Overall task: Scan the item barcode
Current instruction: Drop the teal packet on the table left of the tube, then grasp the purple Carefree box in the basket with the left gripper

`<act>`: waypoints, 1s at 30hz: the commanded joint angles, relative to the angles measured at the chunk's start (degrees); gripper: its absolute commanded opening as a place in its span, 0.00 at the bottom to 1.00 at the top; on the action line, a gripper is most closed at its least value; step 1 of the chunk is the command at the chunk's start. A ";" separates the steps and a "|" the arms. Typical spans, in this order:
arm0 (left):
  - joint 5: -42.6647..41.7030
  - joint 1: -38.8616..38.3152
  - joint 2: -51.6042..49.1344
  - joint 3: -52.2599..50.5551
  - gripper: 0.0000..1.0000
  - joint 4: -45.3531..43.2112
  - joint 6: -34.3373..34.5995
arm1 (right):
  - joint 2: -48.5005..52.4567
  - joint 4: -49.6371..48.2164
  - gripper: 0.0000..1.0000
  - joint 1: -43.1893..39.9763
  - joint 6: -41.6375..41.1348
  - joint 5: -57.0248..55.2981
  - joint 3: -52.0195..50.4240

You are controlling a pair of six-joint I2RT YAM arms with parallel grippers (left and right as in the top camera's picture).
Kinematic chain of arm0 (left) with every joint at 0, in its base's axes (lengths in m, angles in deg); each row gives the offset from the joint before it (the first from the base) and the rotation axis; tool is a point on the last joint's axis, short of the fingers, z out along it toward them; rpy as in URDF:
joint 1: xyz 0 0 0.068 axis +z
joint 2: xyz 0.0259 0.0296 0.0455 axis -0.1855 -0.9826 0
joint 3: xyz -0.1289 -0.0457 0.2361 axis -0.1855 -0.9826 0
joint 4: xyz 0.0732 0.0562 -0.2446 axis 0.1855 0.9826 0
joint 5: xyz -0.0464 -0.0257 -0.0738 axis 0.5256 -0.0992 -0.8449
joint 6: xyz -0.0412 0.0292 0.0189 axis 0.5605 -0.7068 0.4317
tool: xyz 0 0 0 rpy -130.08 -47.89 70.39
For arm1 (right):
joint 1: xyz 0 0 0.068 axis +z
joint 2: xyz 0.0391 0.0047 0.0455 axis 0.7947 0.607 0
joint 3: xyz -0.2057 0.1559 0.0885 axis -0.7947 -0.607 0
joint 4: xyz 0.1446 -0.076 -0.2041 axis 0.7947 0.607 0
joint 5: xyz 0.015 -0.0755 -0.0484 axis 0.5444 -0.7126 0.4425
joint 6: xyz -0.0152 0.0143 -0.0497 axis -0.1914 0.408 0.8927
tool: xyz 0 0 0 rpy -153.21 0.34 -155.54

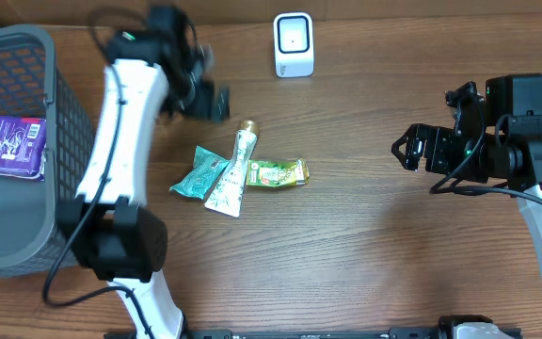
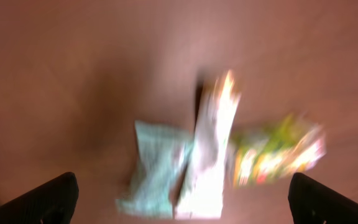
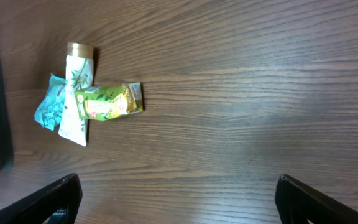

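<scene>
— Just ahead of our left hand (image 1: 213, 101), what do we see?
— We see a white tube (image 1: 233, 179) on the desk (image 1: 365, 254), overlapping a teal packet (image 1: 194, 178) and a green packet (image 1: 278, 172). That hand is released and empty. Our right hand (image 1: 406, 151), well apart from them, is spread too.

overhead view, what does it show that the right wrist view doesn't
Only overhead: the white scanner, the purple packet in the grey basket, and the left arm. Both: the right hand's fingers, spread wide; the white tube with a gold cap, a teal packet and a green packet bunched together on the wooden table, plus the basket's edge.
</scene>
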 commanded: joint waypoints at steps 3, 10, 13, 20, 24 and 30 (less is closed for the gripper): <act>-6.45 7.72 7.54 20.37 0.99 -0.46 8.70 | -0.13 -0.44 1.00 0.26 0.17 -0.17 1.07; -4.74 21.55 7.08 24.92 1.00 1.92 14.97 | -0.13 -0.33 1.00 0.26 0.20 -0.17 1.07; 2.91 29.33 6.40 24.15 0.89 4.42 23.39 | -0.13 -0.35 1.00 0.26 0.20 -0.17 1.07; 9.73 44.46 6.36 16.96 0.91 5.79 24.61 | -0.13 -0.37 1.00 0.26 0.17 -0.15 1.07; 8.44 49.05 6.36 9.01 0.90 1.86 22.25 | -0.13 -0.37 1.00 0.26 0.17 -0.15 1.07; 7.34 50.97 6.36 -7.45 0.84 -9.01 11.26 | -0.13 -0.37 1.00 0.28 0.17 -0.15 1.07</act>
